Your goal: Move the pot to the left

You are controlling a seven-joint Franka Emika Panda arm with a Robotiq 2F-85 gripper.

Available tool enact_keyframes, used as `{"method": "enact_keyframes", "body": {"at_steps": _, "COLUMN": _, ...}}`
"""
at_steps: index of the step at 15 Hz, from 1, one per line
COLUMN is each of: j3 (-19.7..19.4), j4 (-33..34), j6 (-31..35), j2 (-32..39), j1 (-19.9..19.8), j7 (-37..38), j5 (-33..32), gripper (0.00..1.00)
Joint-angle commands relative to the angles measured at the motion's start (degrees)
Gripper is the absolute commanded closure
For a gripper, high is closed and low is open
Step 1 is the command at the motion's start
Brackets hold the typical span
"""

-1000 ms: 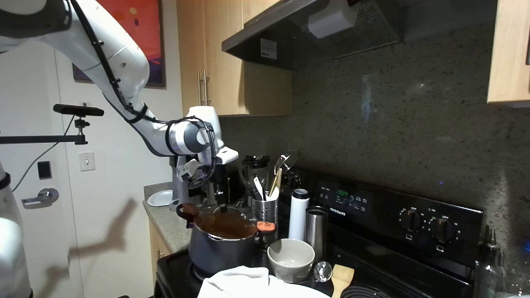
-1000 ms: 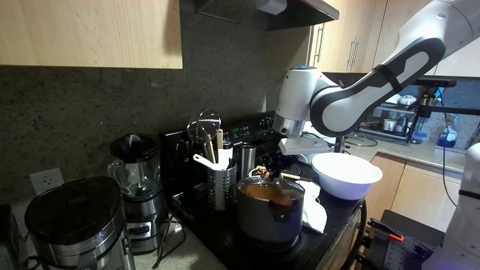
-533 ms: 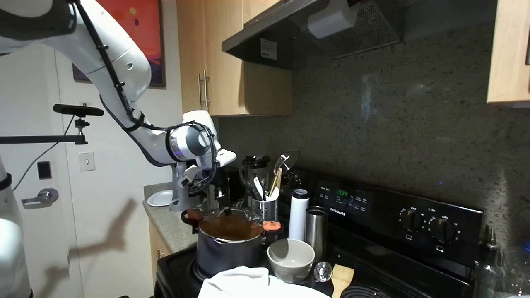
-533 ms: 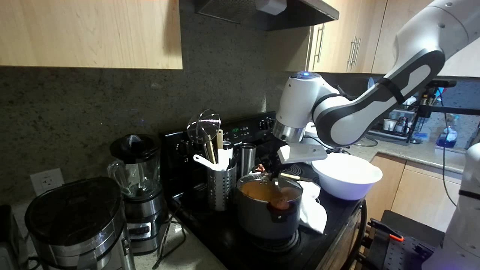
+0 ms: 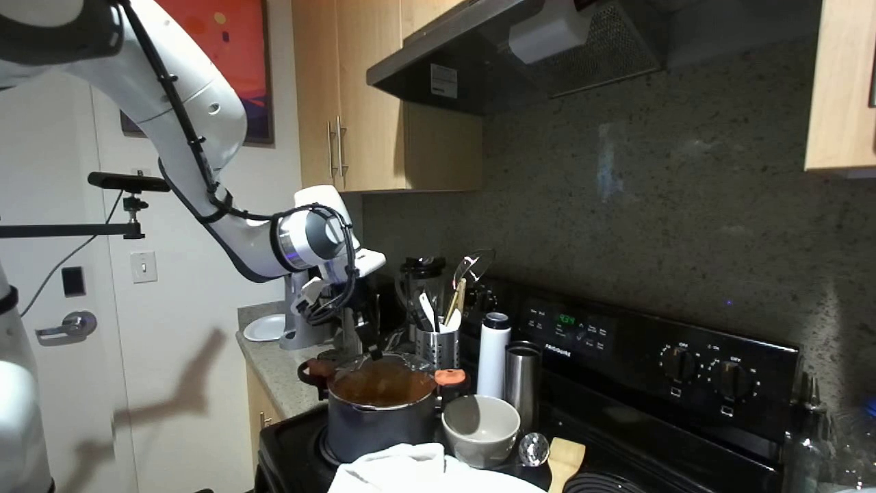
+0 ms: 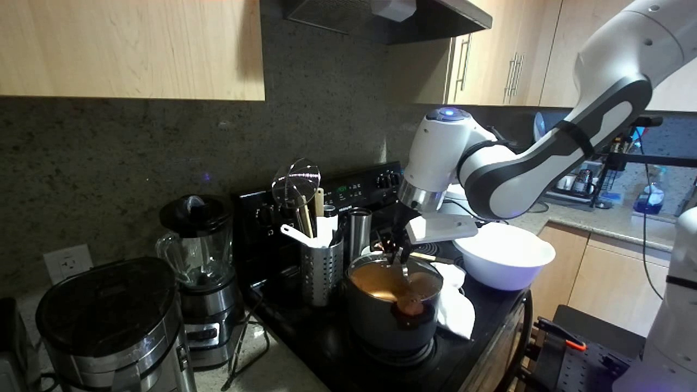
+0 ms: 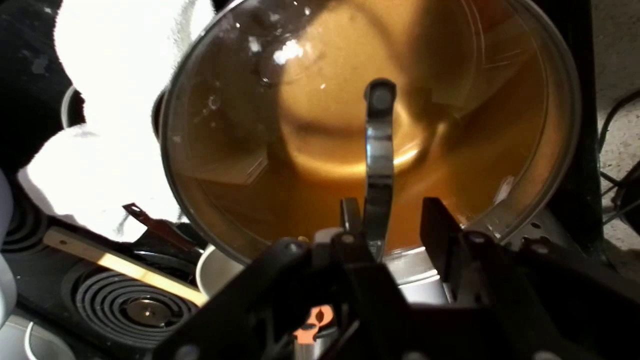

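Hovering over the pot (image 6: 375,321) with the claw (image 7: 391,207) spread and holding nothing, leaving a plain gap between the fingers (image 7: 436,215). Straddling, in the wrist view, the metal handle (image 7: 380,150) of the glass lid (image 7: 320,100), off-centre and nearer one finger; not managing to tell contact from slight clearance. Seeing the pot on the burner (image 6: 405,359), just beside the utensil holder (image 6: 322,275) and close to the towel (image 6: 456,307) and grey bowl (image 5: 481,430). Probably letting go after shifting the pot.

Risking, by pinching here again and lifting, raising the lid alone and leaving the pot behind. Risking a tipped lid, too, from catching that narrow handle off-centre. Courting a slip through a weak hold on smooth, curved metal. Possibly dragging the towel along from passing so near its folds, or toppling the utensil holder through a sideways shove. Inviting a slosh from a sudden jerk, in case of liquid inside; not being able to tell through the reflections. Better aiming for the side handle (image 5: 449,377).
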Motion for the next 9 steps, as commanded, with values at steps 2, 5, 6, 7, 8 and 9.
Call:
{"method": "enact_keyframes", "body": {"at_steps": 2, "j3": 0.5, "j4": 0.16, "j6": 0.77, "j2": -1.16, "j1": 0.32, "j7": -0.6, "j5": 1.71, "gripper": 0.24}}
{"method": "enact_keyframes", "body": {"at_steps": 5, "j3": -0.05, "j4": 1.55, "j6": -0.7, "j2": -0.8, "j1": 0.53, "j7": -2.92, "j5": 5.41, "gripper": 0.01}}
{"method": "enact_keyframes", "body": {"at_steps": 6, "j3": -0.26, "j4": 2.25, "j6": -1.33, "j2": -0.65, "j1": 0.44, "j7": -3.96, "j5": 6.87, "gripper": 0.0}}
{"method": "enact_keyframes", "body": {"at_steps": 7, "j3": -0.58, "j4": 3.0, "j6": -2.09, "j2": -0.64, "j1": 0.25, "j7": -5.23, "j5": 8.44, "gripper": 0.0}}
{"method": "enact_keyframes", "body": {"at_steps": 8, "j3": -0.86, "j4": 3.65, "j6": -2.74, "j2": -0.62, "j1": 0.11, "j7": -6.45, "j5": 9.87, "gripper": 0.0}}
{"method": "enact_keyframes", "body": {"at_steps": 9, "j3": -1.35, "j4": 4.4, "j6": -3.77, "j2": -0.82, "j1": -0.14, "j7": -7.92, "j5": 11.34, "gripper": 0.0}}
